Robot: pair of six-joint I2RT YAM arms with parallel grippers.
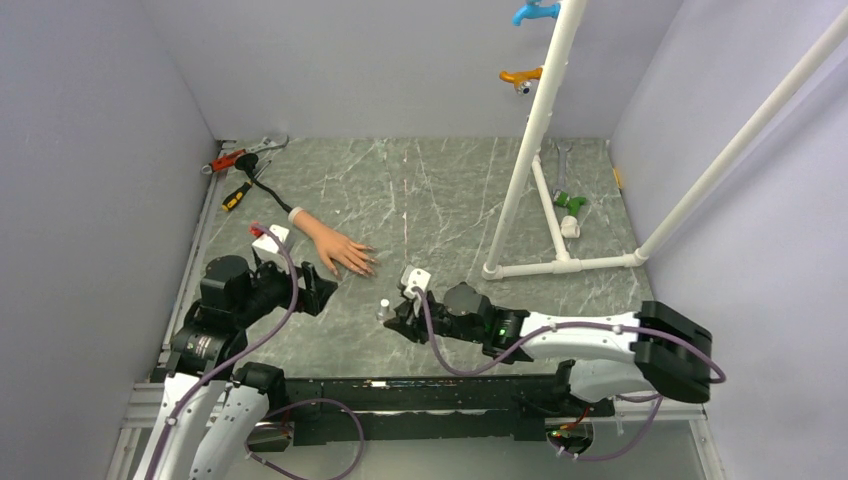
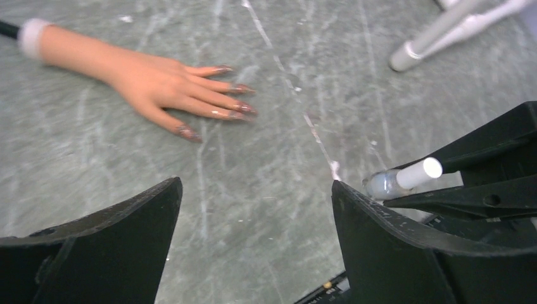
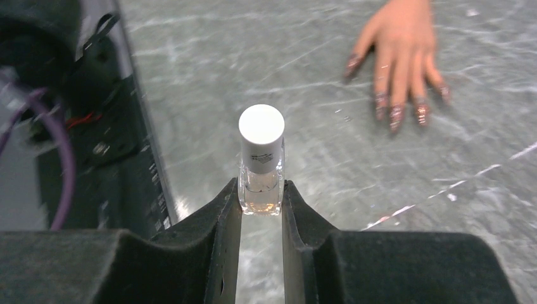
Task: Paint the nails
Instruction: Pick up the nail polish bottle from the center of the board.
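1. The grey veined table (image 1: 440, 190) carries everything.
2. A white pipe frame (image 1: 530, 140) stands at its far right.
3. The left gripper (image 2: 253, 190) hovers with jaws spread wide, holding nothing.
4. The right gripper (image 3: 261, 193) is clamped on the bottle.
5. The mannequin hand (image 1: 335, 248) lies palm down on the table's left part, just beyond the left gripper.
6. The small clear bottle (image 3: 260, 158) stands upright, its white cap on.
7. The nails (image 2: 244, 108), reddish and glittery, point toward the bottle, well apart from it.
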